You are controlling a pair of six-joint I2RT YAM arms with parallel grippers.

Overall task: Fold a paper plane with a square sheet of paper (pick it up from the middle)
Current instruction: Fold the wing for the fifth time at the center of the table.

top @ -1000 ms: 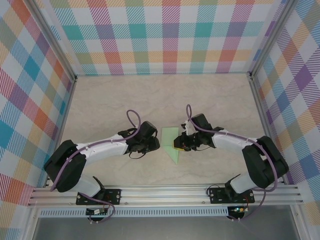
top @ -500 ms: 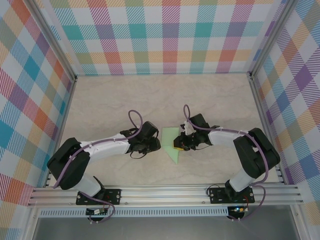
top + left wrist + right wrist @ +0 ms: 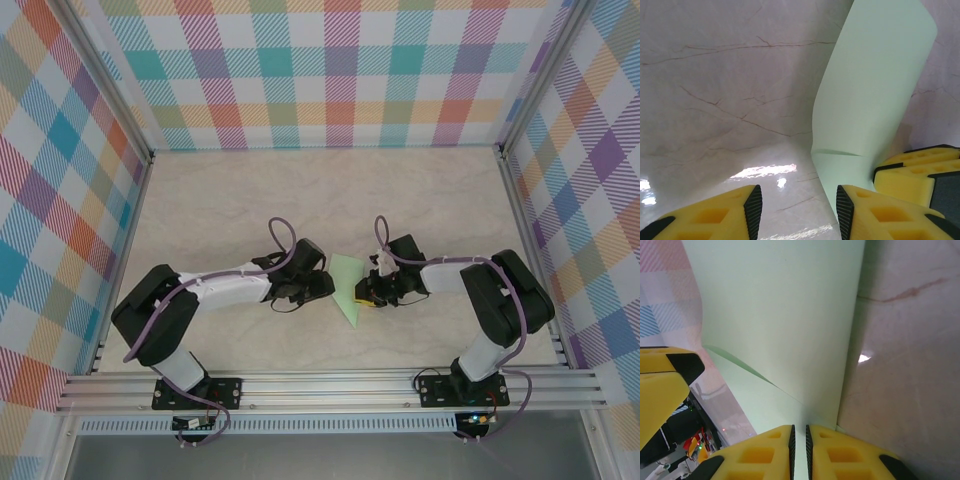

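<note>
Pale mint-green, the square sheet of paper, folded to a point aimed toward 6 o'clock, curls up off the middle of the tabletop; the right end effector, at its 3 o'clock, pinches its edge, while the left end effector, at its 9 o'clock, stands open just beside it

- Top view: high, behind the arms, looking down on the whole table.
- Wrist views: close, facing along their fingers; all three share the paper.
</note>
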